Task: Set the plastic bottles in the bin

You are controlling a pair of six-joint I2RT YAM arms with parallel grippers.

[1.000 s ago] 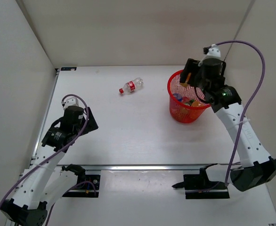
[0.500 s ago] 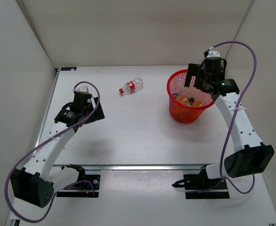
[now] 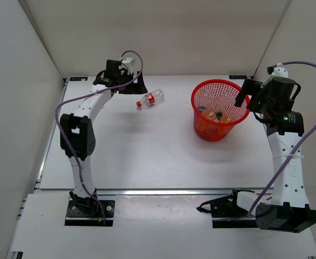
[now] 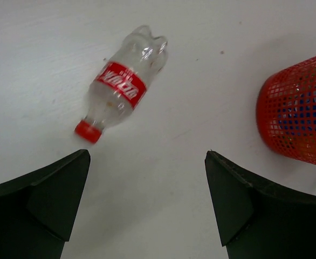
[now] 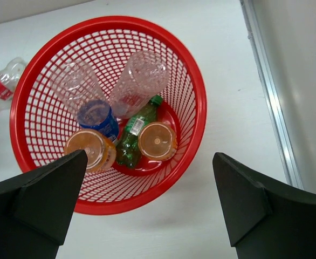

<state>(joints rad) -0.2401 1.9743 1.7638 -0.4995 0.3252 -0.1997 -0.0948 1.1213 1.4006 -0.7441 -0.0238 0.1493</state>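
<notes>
Lying on its side on the white surface [image 3: 147,151], the clear bottle with the red label and cap [image 4: 120,86] sat well apart from the red mesh bin [image 3: 214,129]. Its cap pointed toward the left fingers [image 4: 45,194], which hovered just short of it, spread wide and holding nothing. The right fingers [image 5: 34,199] hung over the bin, equally wide and empty. Below them lay two clear bottles [image 5: 142,81], one with a blue label [image 5: 97,116], two orange ones [image 5: 157,141] and a green one [image 5: 132,141]. The loose bottle looked empty, so it was probably very light, thin-walled and smooth. It seemed likely to roll or skid if nudged from one side, and to dent under a hard squeeze. The labelled middle of the body seemed the best place to grip, with the fingers straddling its width, since the cap end was narrow and the bottom lumpy
</notes>
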